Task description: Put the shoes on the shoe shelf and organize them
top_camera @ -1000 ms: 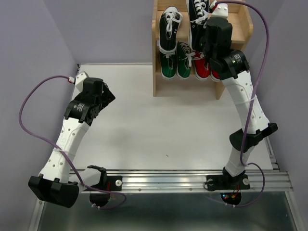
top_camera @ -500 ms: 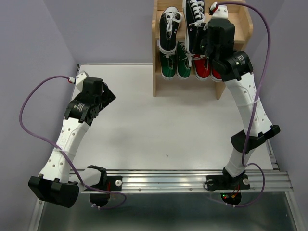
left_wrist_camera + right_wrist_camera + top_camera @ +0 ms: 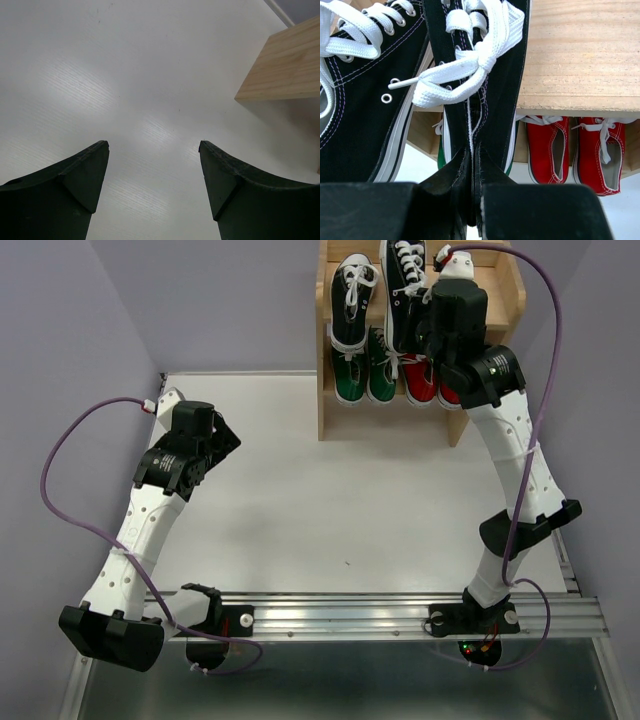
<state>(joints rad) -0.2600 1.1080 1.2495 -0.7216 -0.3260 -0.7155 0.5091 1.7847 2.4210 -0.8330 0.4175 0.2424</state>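
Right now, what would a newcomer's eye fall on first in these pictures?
The right pincer is shut on a black shoe at the top tier of the shoe shelf, beside the other black shoe. Below stand the green pair and the red pair. The left pincer hangs open over the table.

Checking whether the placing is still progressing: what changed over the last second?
The right gripper, shut on a black shoe, carried it a little left and toward the front over the shoe shelf's top tier, then settled. The left gripper, open above the table, the other black shoe, the green pair and the red pair stayed put.
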